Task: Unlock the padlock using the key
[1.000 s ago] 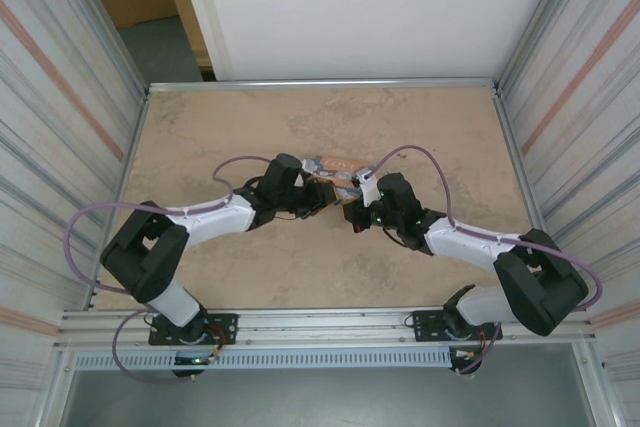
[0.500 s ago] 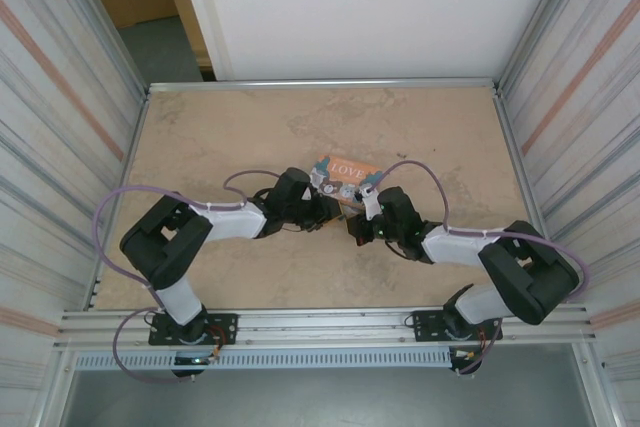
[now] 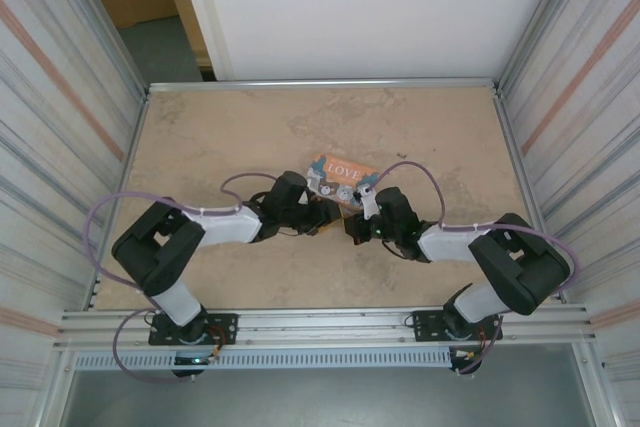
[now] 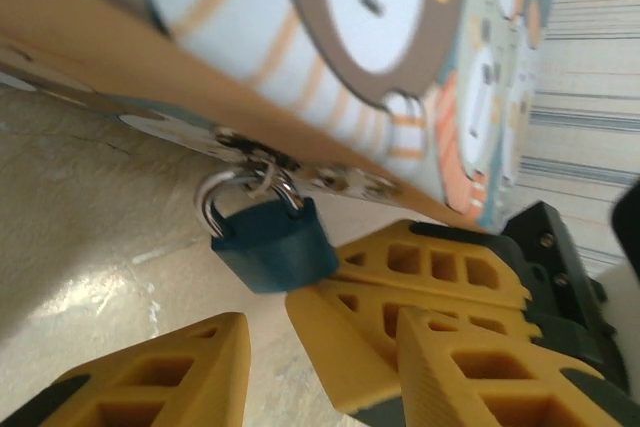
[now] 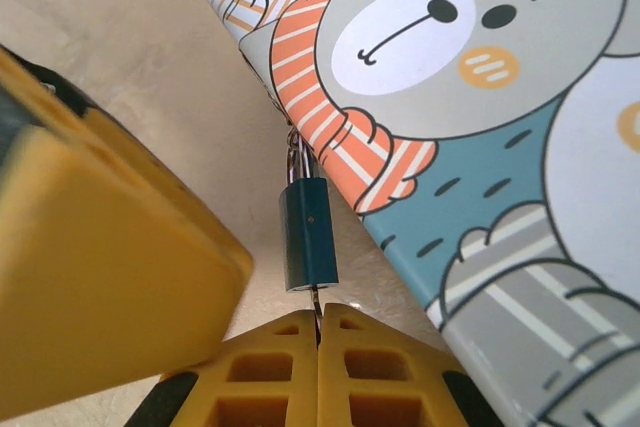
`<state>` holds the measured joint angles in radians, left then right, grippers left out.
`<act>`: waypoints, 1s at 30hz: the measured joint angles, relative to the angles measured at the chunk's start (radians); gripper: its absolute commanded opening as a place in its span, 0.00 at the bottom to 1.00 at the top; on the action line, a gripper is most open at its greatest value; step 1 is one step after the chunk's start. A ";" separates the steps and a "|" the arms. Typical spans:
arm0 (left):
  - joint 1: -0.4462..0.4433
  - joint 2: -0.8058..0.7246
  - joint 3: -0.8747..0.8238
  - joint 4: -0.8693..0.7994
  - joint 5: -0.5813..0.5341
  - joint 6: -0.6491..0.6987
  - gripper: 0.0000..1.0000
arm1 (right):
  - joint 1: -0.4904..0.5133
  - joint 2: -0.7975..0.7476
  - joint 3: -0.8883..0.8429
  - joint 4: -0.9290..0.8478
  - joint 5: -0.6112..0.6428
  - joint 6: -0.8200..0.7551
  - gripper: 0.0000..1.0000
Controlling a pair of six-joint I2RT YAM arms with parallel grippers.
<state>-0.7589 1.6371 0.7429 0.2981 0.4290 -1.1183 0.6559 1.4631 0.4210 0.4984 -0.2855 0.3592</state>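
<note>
Beige mottled surface is lying between striped cloth walls, carrying the orange-and-teal bear tin near its middle. The padlock, blue-bodied, is hanging by its silver shackle from the hasp on the tin's near edge. The right pincer is clenching shut on the key, a thin metal sliver reaching up to the padlock's underside. The left pincer is standing released, its yellow fingers spreading just beside the padlock without touching it.
</note>
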 measured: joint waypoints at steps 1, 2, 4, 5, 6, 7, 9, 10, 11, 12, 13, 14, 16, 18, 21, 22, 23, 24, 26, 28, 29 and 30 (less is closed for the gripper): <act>0.000 -0.016 -0.002 -0.007 -0.001 0.005 0.45 | 0.000 0.000 0.000 0.002 0.000 0.000 0.00; 0.003 -0.037 -0.004 -0.016 -0.002 0.013 0.46 | 0.000 0.000 0.000 0.002 -0.001 0.002 0.00; 0.010 -0.084 -0.012 -0.032 -0.003 0.024 0.46 | -0.002 0.000 0.000 -0.002 -0.004 0.008 0.00; 0.015 -0.111 -0.021 -0.038 -0.007 0.031 0.46 | -0.002 -0.002 0.002 -0.011 -0.007 0.015 0.00; 0.021 -0.142 -0.033 -0.042 -0.011 0.035 0.46 | -0.004 -0.005 0.007 -0.029 -0.011 0.024 0.00; 0.027 -0.169 -0.047 -0.043 -0.020 0.040 0.46 | -0.007 -0.007 0.013 -0.045 -0.017 0.027 0.00; 0.040 -0.230 -0.084 -0.047 -0.048 0.044 0.46 | -0.016 -0.013 0.039 -0.098 -0.037 0.035 0.00; 0.044 -0.254 -0.101 -0.048 -0.062 0.044 0.47 | -0.020 -0.017 0.051 -0.119 -0.046 0.043 0.00; 0.050 -0.285 -0.125 -0.048 -0.080 0.043 0.48 | -0.024 -0.023 0.065 -0.142 -0.056 0.051 0.00; 0.053 -0.313 -0.148 -0.047 -0.095 0.040 0.48 | -0.028 -0.027 0.075 -0.156 -0.065 0.058 0.00; 0.058 -0.339 -0.172 -0.044 -0.111 0.037 0.49 | -0.031 -0.032 0.087 -0.171 -0.079 0.069 0.00; 0.059 -0.365 -0.197 -0.039 -0.128 0.031 0.49 | -0.035 -0.037 0.097 -0.185 -0.091 0.080 0.00; 0.060 -0.405 -0.240 -0.027 -0.158 0.013 0.49 | -0.037 -0.038 0.112 -0.204 -0.115 0.108 0.00; 0.060 -0.434 -0.280 -0.002 -0.181 -0.011 0.49 | -0.037 -0.038 0.123 -0.222 -0.140 0.147 0.00; 0.060 -0.467 -0.338 0.048 -0.211 -0.058 0.49 | -0.036 -0.038 0.129 -0.240 -0.182 0.222 0.00; 0.060 -0.473 -0.356 0.068 -0.218 -0.074 0.49 | -0.035 -0.038 0.129 -0.244 -0.189 0.248 0.00; 0.060 -0.479 -0.375 0.087 -0.225 -0.092 0.49 | -0.033 -0.038 0.129 -0.247 -0.195 0.278 0.00; 0.060 -0.482 -0.388 0.102 -0.232 -0.106 0.49 | -0.030 -0.038 0.130 -0.251 -0.196 0.302 0.00; 0.059 -0.486 -0.410 0.128 -0.242 -0.135 0.49 | -0.022 -0.038 0.131 -0.261 -0.201 0.359 0.00; 0.058 -0.488 -0.421 0.149 -0.251 -0.155 0.50 | -0.014 -0.038 0.131 -0.264 -0.202 0.407 0.00; 0.057 -0.488 -0.425 0.160 -0.256 -0.167 0.49 | -0.008 -0.038 0.131 -0.264 -0.202 0.432 0.00; 0.055 -0.488 -0.428 0.169 -0.258 -0.174 0.49 | -0.005 -0.037 0.131 -0.264 -0.202 0.452 0.00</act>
<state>-0.7040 1.1496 0.3153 0.4675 0.1707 -1.2926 0.6514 1.4258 0.5518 0.2344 -0.4877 0.8112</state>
